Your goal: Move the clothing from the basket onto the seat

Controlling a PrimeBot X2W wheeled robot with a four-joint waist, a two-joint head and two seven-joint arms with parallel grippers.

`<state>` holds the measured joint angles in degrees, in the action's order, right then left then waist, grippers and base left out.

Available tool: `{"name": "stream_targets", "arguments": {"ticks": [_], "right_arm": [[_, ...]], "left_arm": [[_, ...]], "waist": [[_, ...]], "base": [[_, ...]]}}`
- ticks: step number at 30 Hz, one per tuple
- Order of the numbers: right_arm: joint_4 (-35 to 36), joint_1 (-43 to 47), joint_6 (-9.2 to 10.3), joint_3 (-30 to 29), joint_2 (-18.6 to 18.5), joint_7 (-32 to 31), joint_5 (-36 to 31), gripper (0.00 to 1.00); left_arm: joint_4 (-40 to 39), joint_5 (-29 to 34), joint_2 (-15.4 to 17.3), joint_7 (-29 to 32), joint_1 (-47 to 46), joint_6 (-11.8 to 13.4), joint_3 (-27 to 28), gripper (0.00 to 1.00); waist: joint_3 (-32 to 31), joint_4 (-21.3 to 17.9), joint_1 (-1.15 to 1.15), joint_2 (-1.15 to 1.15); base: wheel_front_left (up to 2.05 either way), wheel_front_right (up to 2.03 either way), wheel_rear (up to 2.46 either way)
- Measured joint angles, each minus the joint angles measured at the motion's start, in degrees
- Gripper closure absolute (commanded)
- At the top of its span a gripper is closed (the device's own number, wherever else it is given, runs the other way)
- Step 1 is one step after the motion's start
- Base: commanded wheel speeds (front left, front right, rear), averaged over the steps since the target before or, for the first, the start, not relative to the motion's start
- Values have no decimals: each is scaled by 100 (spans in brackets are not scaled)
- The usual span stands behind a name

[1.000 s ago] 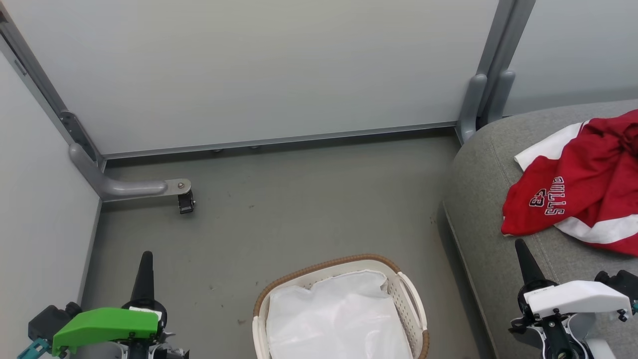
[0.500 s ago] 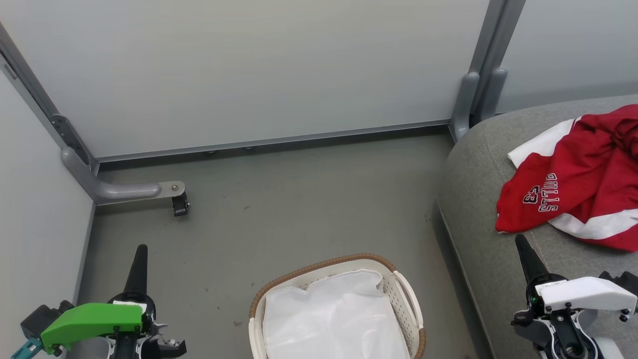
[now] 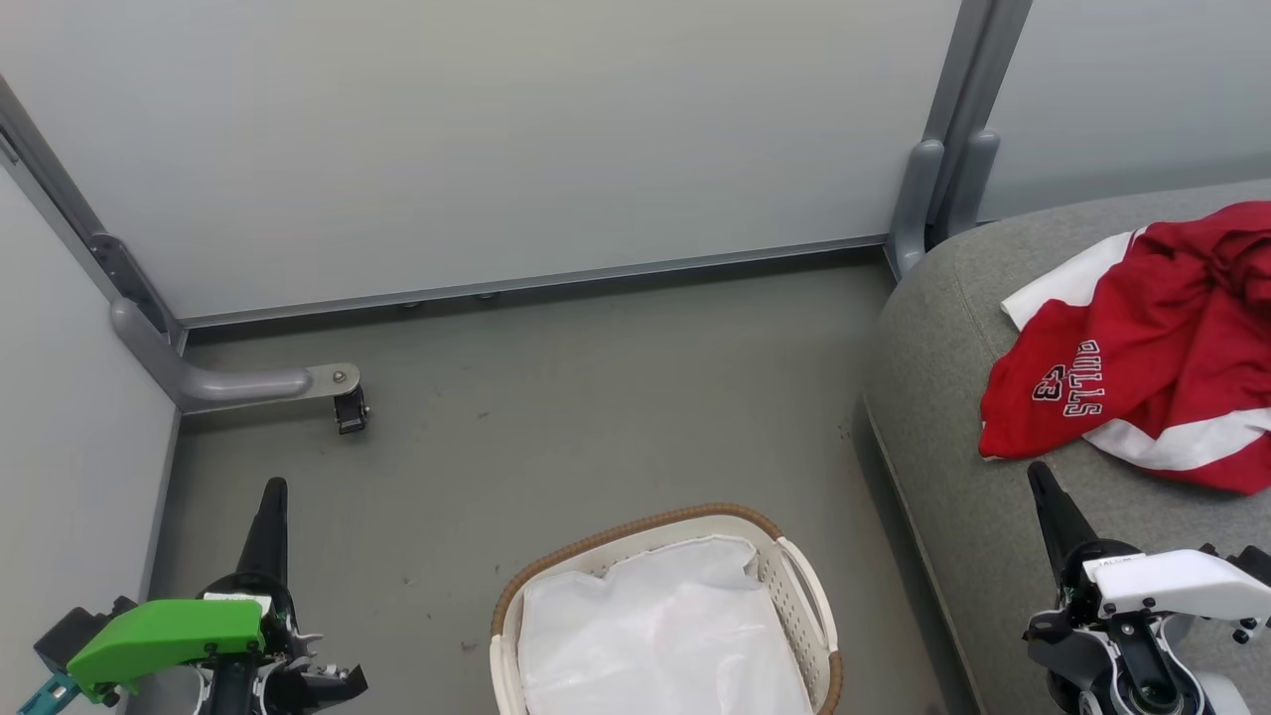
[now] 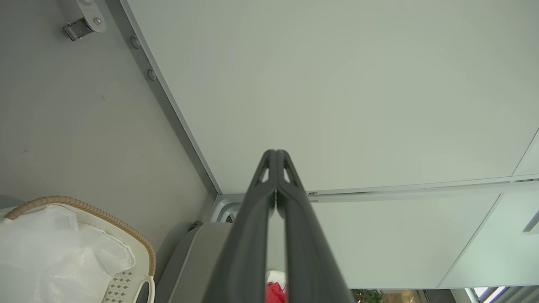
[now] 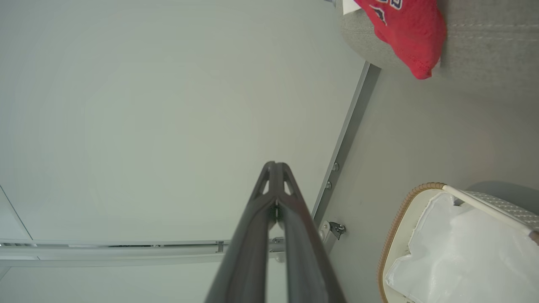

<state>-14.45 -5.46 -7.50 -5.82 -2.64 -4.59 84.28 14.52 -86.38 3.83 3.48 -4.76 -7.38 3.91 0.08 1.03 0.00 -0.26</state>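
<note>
The clothing (image 3: 1152, 338) lies crumpled on the seat (image 3: 943, 377), while the basket (image 3: 635, 528) on the floor (image 3: 596, 397) shows its white liner (image 3: 655, 636).

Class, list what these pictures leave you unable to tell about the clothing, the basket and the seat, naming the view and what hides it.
Head view: the clothing on the seat runs off the right edge, so the garments cannot be counted.
Head view: the basket is cut by the bottom edge, and its white liner hides anything beneath.
Right wrist view: the clothing's lettering is cut by the top edge.
</note>
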Motion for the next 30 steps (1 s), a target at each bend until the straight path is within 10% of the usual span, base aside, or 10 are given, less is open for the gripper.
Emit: {"name": "stream_targets", "arguments": {"ticks": [30], "right_arm": [[33, -49, 1, -70, -7, -198, 802, 100]], "left_arm": [[-49, -688, -22, 227, -112, 0, 155, 100]], "waist": [[10, -103, 0, 0]], "base": [[0, 0, 0]]}}
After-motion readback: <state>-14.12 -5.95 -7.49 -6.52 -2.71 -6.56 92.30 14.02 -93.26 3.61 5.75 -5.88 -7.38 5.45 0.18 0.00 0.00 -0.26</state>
